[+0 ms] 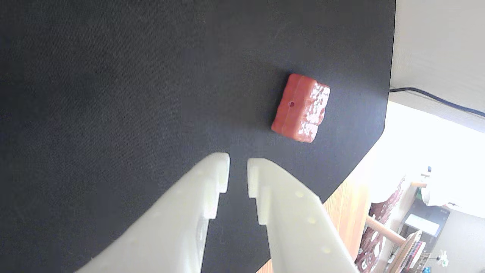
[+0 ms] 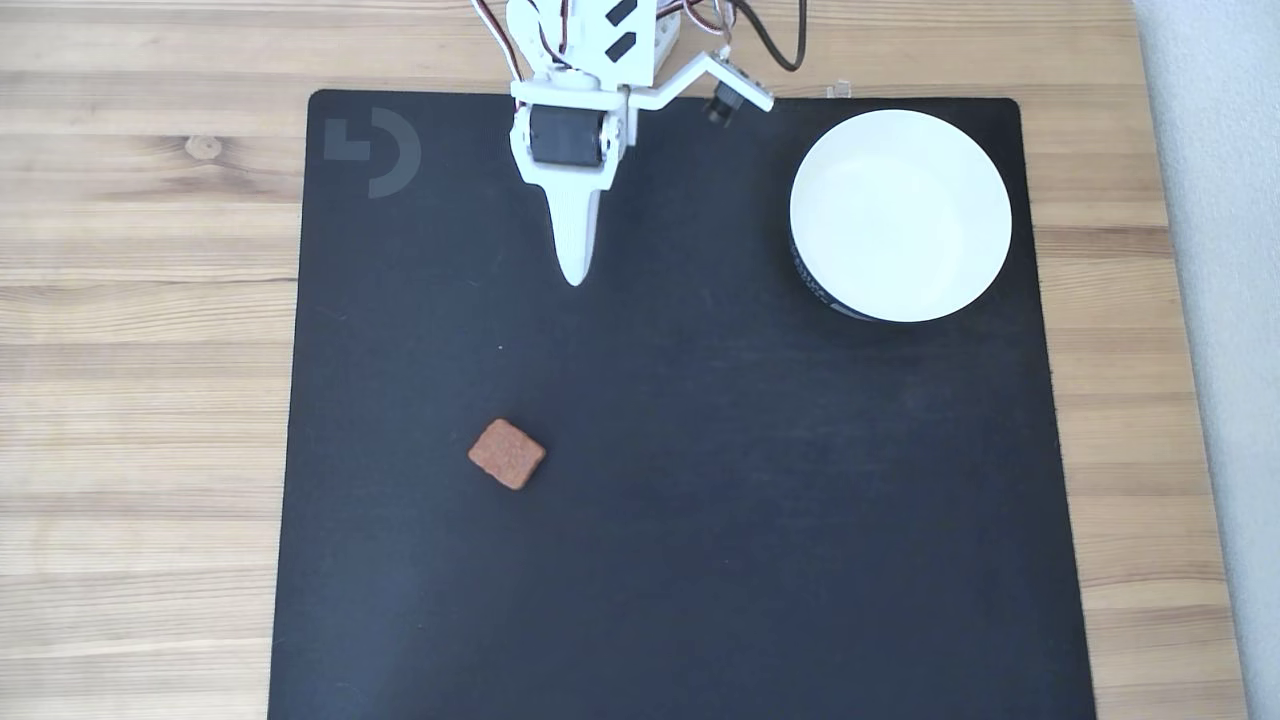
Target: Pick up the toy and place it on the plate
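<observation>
The toy [image 2: 507, 453] is a small reddish-brown squarish block with a rough face, lying flat on the black mat [image 2: 700, 500] left of centre in the fixed view. In the wrist view the toy [image 1: 301, 108] sits ahead and to the right of the fingertips. My gripper [image 2: 575, 272] hangs over the back of the mat, well short of the toy. Its white fingers are almost together, with a thin slit and nothing between them [image 1: 238, 167]. The plate [image 2: 900, 215], a round white dish with a dark band on its side, stands empty at the mat's back right.
The mat lies on a wooden table [image 2: 140, 300]. The arm's base and cables [image 2: 640, 40] are at the back edge. A grey strip [image 2: 1225, 300] runs along the right side. In the wrist view the mat's edge and a room lie beyond to the right.
</observation>
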Controlling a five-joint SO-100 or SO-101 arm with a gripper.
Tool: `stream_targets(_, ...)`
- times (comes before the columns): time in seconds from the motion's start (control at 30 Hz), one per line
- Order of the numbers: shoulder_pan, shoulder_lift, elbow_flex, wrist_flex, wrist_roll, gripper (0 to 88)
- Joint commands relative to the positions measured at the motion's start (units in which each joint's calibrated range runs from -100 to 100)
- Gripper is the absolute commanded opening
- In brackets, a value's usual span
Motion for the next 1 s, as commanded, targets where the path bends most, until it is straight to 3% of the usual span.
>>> stream_targets(0.0,0.4,-0.7,0.3,0.2,-0.2,2.2)
stream_targets(0.3,0.4,1.9,-5.0,1.6,-1.4,2.2)
stream_targets(0.97,0.9,56.5,-48.5,-3.2,-3.3,2.2)
